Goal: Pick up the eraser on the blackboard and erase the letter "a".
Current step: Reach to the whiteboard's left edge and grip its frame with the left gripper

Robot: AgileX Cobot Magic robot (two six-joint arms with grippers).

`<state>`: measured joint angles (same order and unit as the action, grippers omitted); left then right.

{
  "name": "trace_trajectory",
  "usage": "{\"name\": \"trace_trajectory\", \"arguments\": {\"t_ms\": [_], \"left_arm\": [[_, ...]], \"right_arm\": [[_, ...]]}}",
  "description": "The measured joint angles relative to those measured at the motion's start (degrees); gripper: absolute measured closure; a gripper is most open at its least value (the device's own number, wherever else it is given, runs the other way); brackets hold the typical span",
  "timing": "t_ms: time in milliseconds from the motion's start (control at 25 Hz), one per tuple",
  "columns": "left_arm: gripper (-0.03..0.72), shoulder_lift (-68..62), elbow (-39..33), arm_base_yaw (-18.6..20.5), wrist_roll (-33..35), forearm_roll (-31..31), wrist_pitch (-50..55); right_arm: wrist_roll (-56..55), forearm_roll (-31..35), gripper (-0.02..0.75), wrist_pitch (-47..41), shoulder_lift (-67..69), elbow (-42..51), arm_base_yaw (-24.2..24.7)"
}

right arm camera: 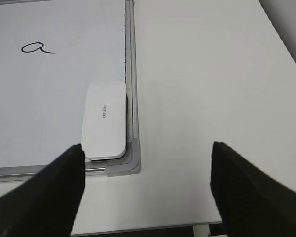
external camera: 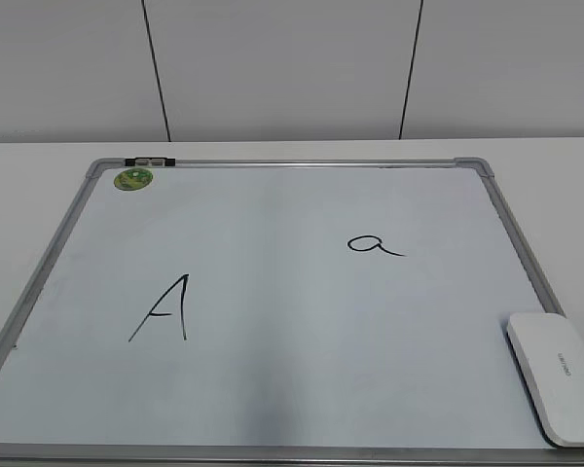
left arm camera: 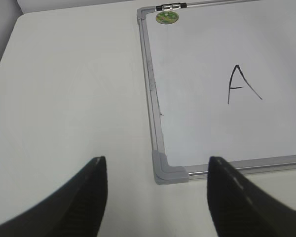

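The white eraser (external camera: 557,375) lies flat in the near right corner of the blackboard (external camera: 273,428), also in the right wrist view (right arm camera: 105,120). The small letter "a" (external camera: 374,244) is on the board's right half, seen too in the right wrist view (right arm camera: 35,48). My right gripper (right arm camera: 147,150) is open and empty above the table, just right of the board's near right corner and the eraser. My left gripper (left arm camera: 157,163) is open and empty over the board's near left corner (left arm camera: 168,170). Neither gripper shows in the exterior view.
A capital "A" (external camera: 164,308) is drawn on the board's left half. A round green sticker (external camera: 133,179) sits at the far left corner beside a black clip (external camera: 150,161). White table (right arm camera: 212,74) surrounds the board; its front edge is near in the right wrist view.
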<state>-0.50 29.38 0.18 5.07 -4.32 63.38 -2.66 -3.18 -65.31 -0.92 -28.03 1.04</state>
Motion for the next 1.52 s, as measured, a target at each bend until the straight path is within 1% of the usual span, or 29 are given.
{"name": "trace_trajectory", "arguments": {"t_ms": [240,400,480,800,1000,1240,1520], "left_arm": [[0.221,0.0,0.66,0.0,0.0,0.0,-0.39],[0.158,-1.72,3.35,0.0,0.0,0.34,-1.72],[0.129,-4.68,4.04,0.0,0.0,0.73,-4.5],[0.111,-25.95,4.51,0.0,0.0,0.04,-17.07],[0.111,-41.02,8.46,0.0,0.0,-0.09,-21.78],[0.11,-57.23,16.09,0.0,0.0,-0.2,-22.82],[0.11,-75.02,25.32,0.0,0.0,-0.3,-18.54]], "right_arm": [[0.0,0.0,0.15,0.0,0.0,0.0,0.0],[0.0,0.0,0.15,0.0,0.0,0.0,0.0],[0.0,0.0,0.15,0.0,0.0,0.0,0.0],[0.0,0.0,0.15,0.0,0.0,0.0,0.0],[0.0,0.0,0.15,0.0,0.0,0.0,0.0],[0.0,0.0,0.15,0.0,0.0,0.0,0.0],[0.0,0.0,0.15,0.0,0.0,0.0,0.0]]}}
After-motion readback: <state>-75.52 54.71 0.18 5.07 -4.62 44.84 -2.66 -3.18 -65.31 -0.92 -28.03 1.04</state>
